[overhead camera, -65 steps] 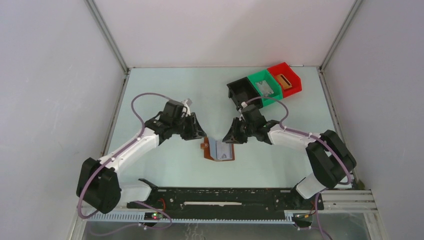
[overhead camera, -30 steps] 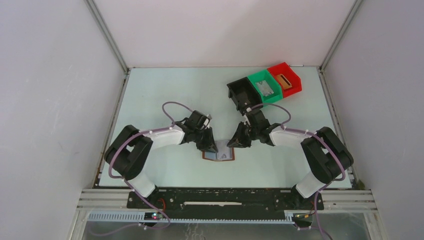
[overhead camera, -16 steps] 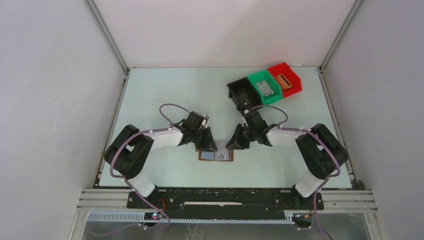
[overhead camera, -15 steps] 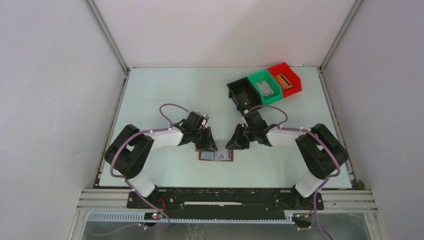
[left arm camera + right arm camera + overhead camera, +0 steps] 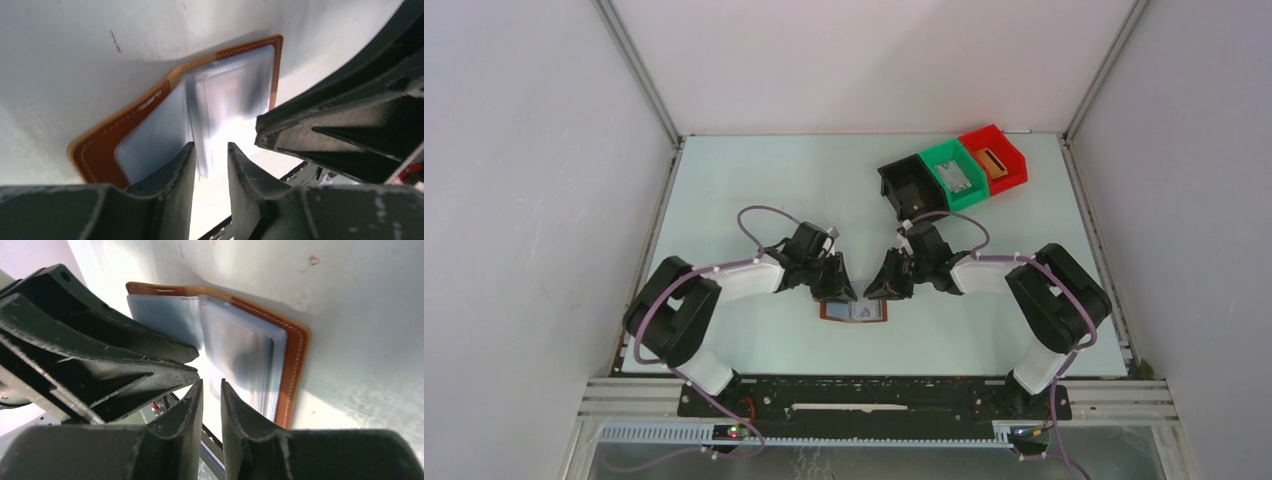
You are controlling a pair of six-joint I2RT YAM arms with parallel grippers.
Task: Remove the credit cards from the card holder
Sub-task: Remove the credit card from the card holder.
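Both left fingers, right fingers slightly parted, empty, stitched tan leather card holder, glossy sleeves

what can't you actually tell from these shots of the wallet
Top view: the left hand and right hand cover the far edge of the brown leather bifold card holder.
Wrist views: its clear plastic sleeves are blurred; what they hold cannot be made out.
Black plastic bin: inside too dark.
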